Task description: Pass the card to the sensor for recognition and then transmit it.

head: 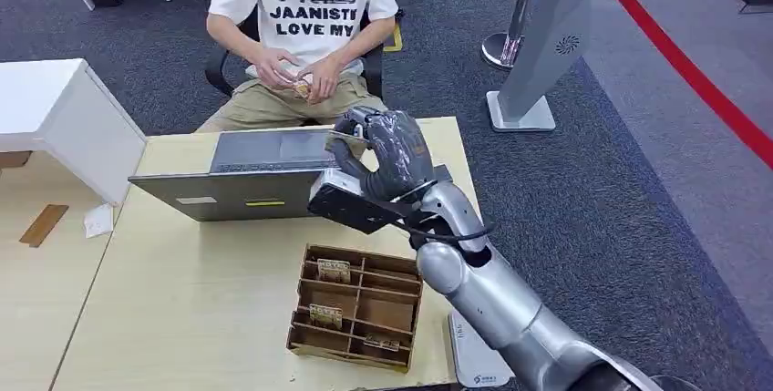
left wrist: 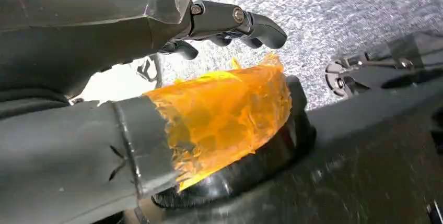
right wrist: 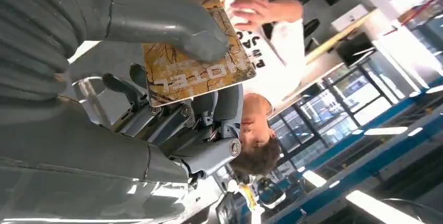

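My right hand (head: 390, 156) is raised over the far right part of the table, beside the open laptop (head: 239, 177). It pinches a tan marbled card (right wrist: 194, 63) printed "HOTEL" between thumb and fingers; in the head view part of the card's face shows at a slant. A white flat device (head: 478, 360) lies at the table's near right edge, under my right arm. My left hand (left wrist: 230, 23) hangs over grey carpet, holding nothing, its fingers apart and orange tape on its thumb.
A brown cardboard divider box (head: 357, 307) with cards in several slots sits on the table near me. A person in a white printed shirt (head: 305, 8) sits across, fingering a small card. A white cabinet (head: 64, 122) stands left, and a grey kiosk stand (head: 538, 54) far right.
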`<action>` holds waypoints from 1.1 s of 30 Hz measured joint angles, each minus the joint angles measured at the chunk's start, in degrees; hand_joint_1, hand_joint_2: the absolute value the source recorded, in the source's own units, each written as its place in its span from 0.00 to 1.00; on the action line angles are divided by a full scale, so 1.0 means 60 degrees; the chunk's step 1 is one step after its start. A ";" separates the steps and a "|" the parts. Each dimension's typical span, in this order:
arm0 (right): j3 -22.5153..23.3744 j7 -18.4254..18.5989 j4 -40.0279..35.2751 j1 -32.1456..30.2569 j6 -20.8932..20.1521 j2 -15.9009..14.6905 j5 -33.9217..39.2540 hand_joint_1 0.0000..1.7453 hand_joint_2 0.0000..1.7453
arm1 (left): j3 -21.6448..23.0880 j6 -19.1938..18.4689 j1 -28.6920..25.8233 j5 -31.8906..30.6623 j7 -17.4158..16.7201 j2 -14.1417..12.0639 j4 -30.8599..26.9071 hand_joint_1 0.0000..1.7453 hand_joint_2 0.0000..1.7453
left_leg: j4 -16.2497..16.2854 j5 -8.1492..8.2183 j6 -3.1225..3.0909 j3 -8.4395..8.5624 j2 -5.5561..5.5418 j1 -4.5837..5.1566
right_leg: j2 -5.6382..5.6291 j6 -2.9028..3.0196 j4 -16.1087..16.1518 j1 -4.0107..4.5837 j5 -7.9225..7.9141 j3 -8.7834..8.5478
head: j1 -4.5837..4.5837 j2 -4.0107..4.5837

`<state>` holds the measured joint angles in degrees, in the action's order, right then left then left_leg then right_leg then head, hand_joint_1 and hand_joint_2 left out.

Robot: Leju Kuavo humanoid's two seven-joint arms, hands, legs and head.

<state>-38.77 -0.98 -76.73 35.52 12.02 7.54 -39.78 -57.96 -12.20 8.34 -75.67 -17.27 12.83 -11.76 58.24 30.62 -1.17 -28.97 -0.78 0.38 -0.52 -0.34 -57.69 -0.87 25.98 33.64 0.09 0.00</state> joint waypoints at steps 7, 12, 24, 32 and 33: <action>-0.0044 0.0378 0.1149 0.0646 0.0033 0.0487 -0.0680 1.00 1.00 | 0.0207 -0.0124 0.0031 -0.0106 0.0011 -0.0036 0.0000 0.00 0.00 | 0.0000 0.0000 0.0000 -0.0006 -0.0002 0.0001 | 0.0001 0.0000 0.0000 -0.0001 0.0001 0.0005 | 0.0004 0.0000; -0.0044 0.0553 0.1697 0.0917 0.0113 0.0714 -0.1442 1.00 1.00 | 0.0317 -0.0145 0.0042 -0.0164 0.0011 -0.0040 0.0000 0.00 0.00 | 0.0000 0.0000 0.0000 -0.0005 -0.0002 0.0002 | 0.0000 -0.0001 0.0001 -0.0001 0.0000 0.0005 | 0.0000 0.0000; -0.0044 0.0568 0.2123 0.1018 0.0288 0.1067 -0.1810 1.00 1.00 | 0.0379 -0.0186 0.0052 -0.0175 0.0069 -0.0044 0.0000 0.00 0.00 | 0.0000 0.0000 0.0000 -0.0006 -0.0001 0.0001 | 0.0000 0.0000 0.0001 0.0000 0.0001 0.0009 | 0.0000 0.0000; -0.0080 0.0564 0.2152 0.1004 0.0262 0.1245 -0.1854 0.27 1.00 | 0.0379 -0.0196 0.0054 -0.0160 0.0073 -0.0044 0.0000 0.00 0.00 | 0.0000 0.0000 0.0000 -0.0006 -0.0001 0.0002 | 0.0000 0.0000 0.0001 0.0000 0.0000 0.0008 | 0.0000 0.0000; -0.0087 0.0561 0.2152 0.1004 0.0262 0.1256 -0.1854 0.19 1.00 | 0.0379 -0.0196 0.0054 -0.0160 0.0073 -0.0044 0.0000 0.00 0.00 | 0.0000 0.0000 0.0000 -0.0006 -0.0001 0.0002 | 0.0000 0.0000 0.0001 0.0000 0.0001 0.0009 | 0.0004 0.0000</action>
<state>-39.30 2.38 -63.82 41.54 13.60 15.08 -50.90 -55.69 -13.38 8.66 -76.63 -16.83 12.57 -11.76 58.24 30.63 -1.17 -29.01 -0.79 0.39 -0.52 -0.34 -57.68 -0.87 25.98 33.69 0.11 0.00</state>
